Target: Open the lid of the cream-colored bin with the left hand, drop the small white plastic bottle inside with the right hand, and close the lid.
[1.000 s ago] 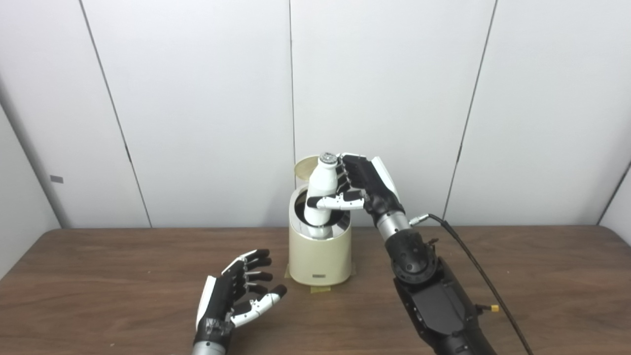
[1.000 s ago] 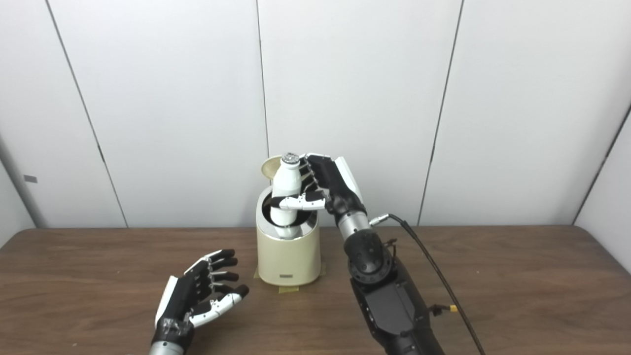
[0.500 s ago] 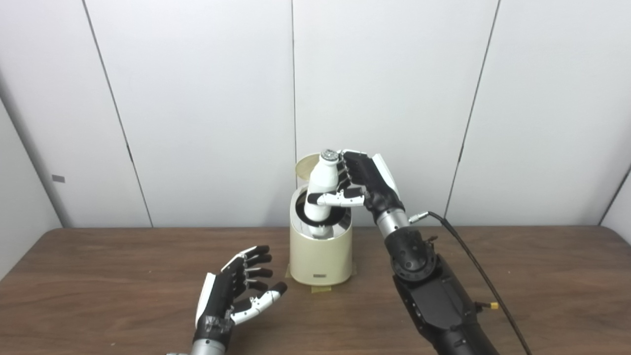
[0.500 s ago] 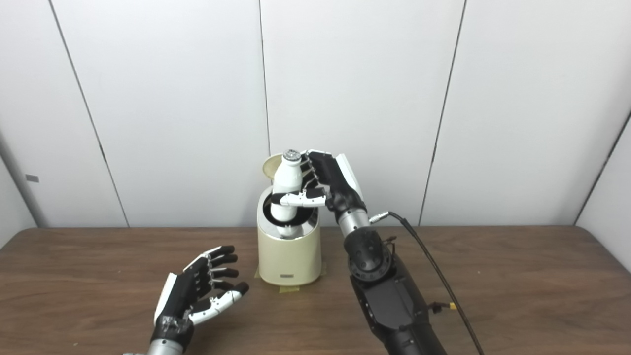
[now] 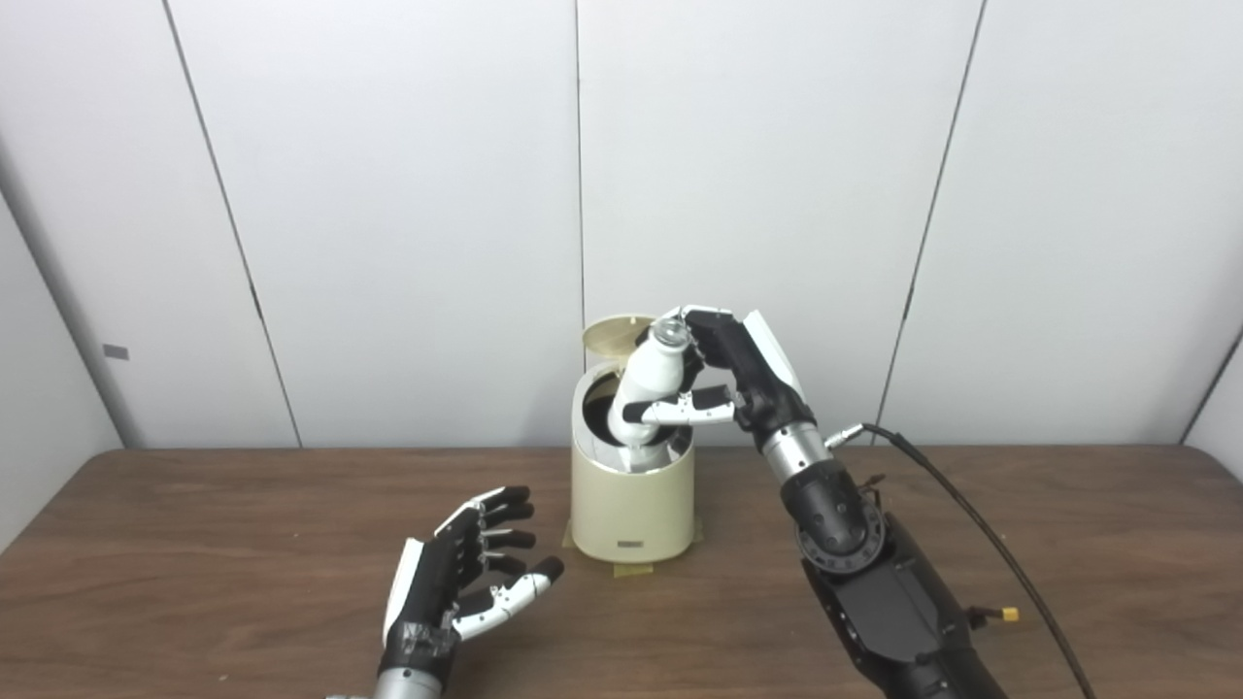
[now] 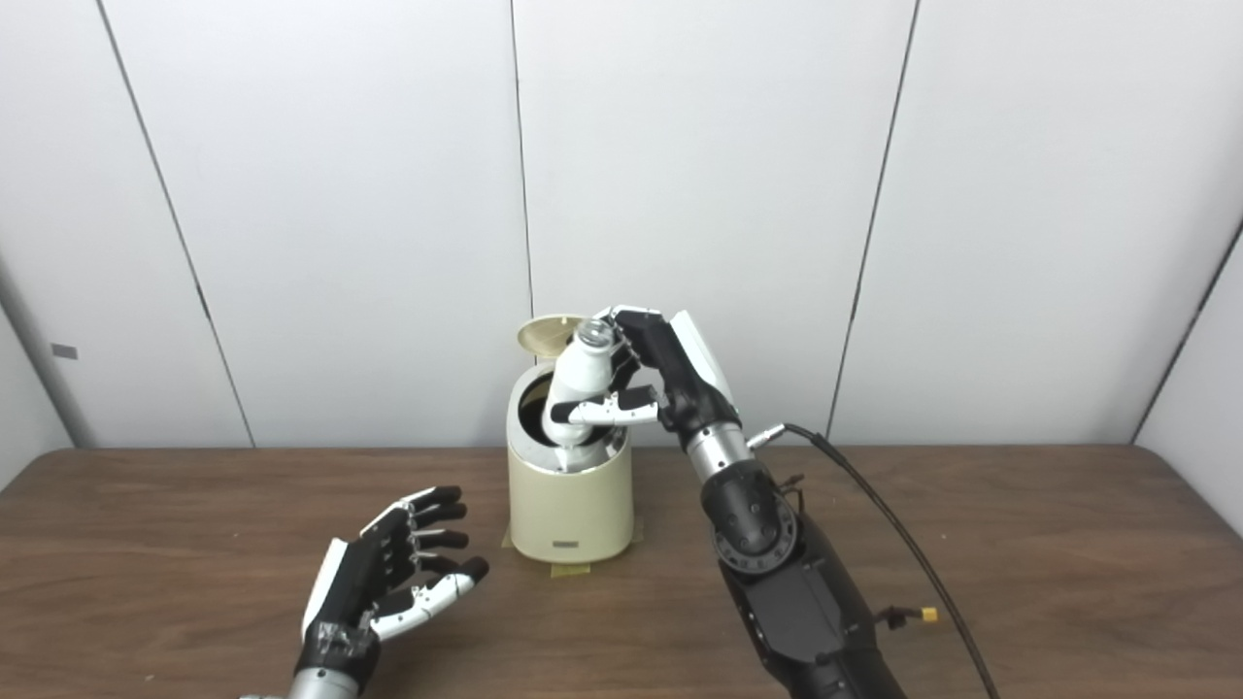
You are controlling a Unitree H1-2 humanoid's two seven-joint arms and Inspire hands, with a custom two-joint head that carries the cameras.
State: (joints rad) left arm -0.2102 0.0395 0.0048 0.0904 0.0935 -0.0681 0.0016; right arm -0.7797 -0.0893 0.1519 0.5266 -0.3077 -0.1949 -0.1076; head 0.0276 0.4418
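The cream-colored bin (image 5: 631, 505) stands at the table's middle with its round lid (image 5: 610, 333) raised at the back. My right hand (image 5: 733, 374) is shut on the small white plastic bottle (image 5: 646, 383), which tilts with its silver cap toward the hand and its base down inside the bin's dark opening (image 5: 604, 403). My left hand (image 5: 466, 578) hovers partly open above the table to the front left of the bin, apart from it.
The wooden table (image 5: 194, 544) stretches to both sides. A black cable (image 5: 971, 524) trails from the right wrist over the table's right half. Bits of tape (image 5: 633, 568) mark the bin's foot. White wall panels stand close behind.
The right hand has lowered and tilted the bottle, so its base sits deeper in the bin's opening. The right forearm shifted a little right. The left hand stays where it was.
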